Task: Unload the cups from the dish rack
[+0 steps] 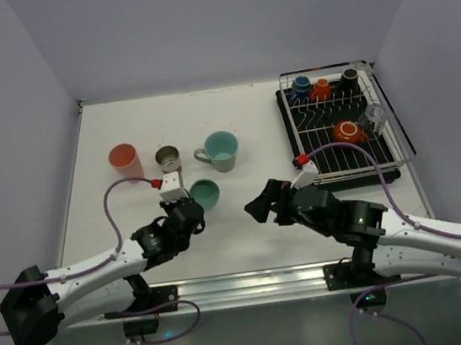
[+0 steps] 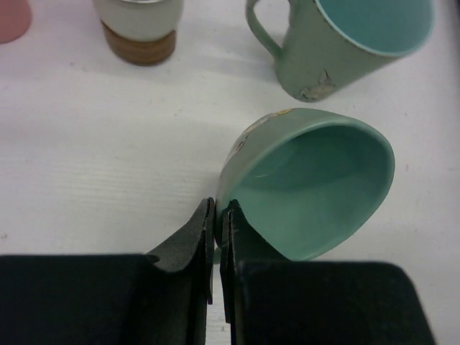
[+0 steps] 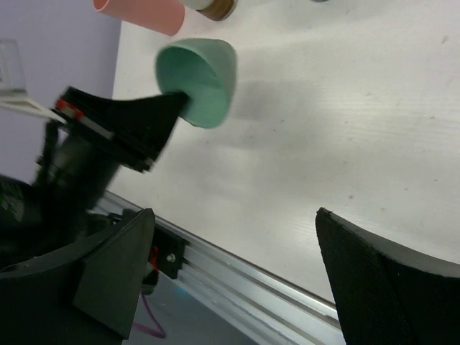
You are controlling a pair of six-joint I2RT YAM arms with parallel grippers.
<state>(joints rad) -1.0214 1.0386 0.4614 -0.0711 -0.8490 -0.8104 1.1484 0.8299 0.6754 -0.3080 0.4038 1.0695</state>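
1. small teal cup (image 2: 316, 194): out of the rack (image 1: 338, 151), near the middle of the worktop (image 1: 231, 113). It is tilted, mouth toward the left arm. Can't tell if it touches the worktop.
2. left gripper (image 2: 218, 215): almost closed, pinching that cup's near rim, one finger inside and one outside.
3. Just beyond it, three more stand mouth-up in a row on the worktop, each apart from the next: teal mug (image 1: 221, 151), brown cup (image 1: 167, 159), pink tumbler (image 1: 125, 162).
4. The rack sits at the far right of the worktop. The back row holds the blue cup (image 1: 301, 88), orange cup (image 1: 320, 89) and black cup (image 1: 349, 77). Nearer the front is a second orange cup (image 1: 347, 132), with the glass (image 1: 373, 117) just beside it on the right.
5. right gripper (image 1: 262, 202): wide open, nothing in it. It is over the worktop between the small teal cup and the rack's near-left corner, fingers pointing left.
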